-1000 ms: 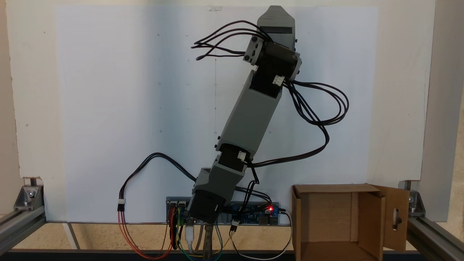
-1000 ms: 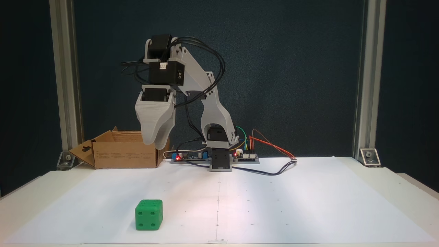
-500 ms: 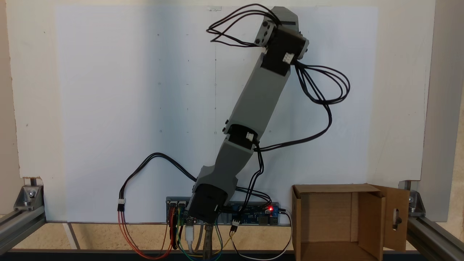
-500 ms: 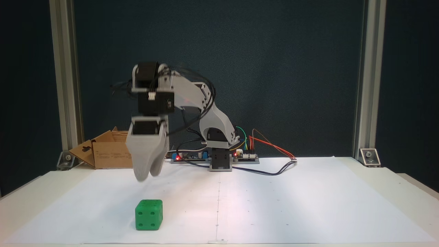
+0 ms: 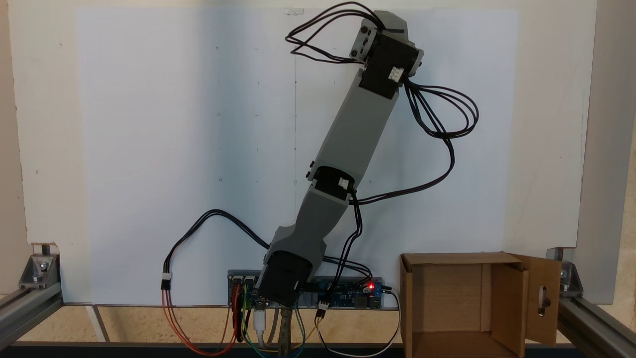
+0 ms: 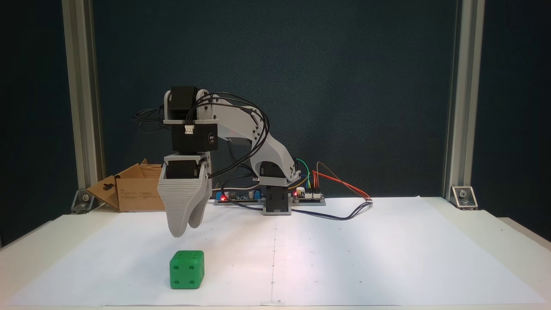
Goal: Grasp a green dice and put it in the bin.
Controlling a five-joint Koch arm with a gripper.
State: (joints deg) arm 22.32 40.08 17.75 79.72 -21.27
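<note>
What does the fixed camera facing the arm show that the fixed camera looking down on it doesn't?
Facing the arm, a fixed view gives the green dice on the white paper, four pips toward the camera, with the gripper hanging above it, apart. From above, a fixed view looks into the open top of the bin. Both fixed views share the grey arm, the bin and the lit controller board.

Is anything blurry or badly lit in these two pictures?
Both fixed views are sharp. In a fixed view, the dice and gripper are crisp, with a bright patch on the paper. In a fixed view from above, soft shadow bands cross the paper.
</note>
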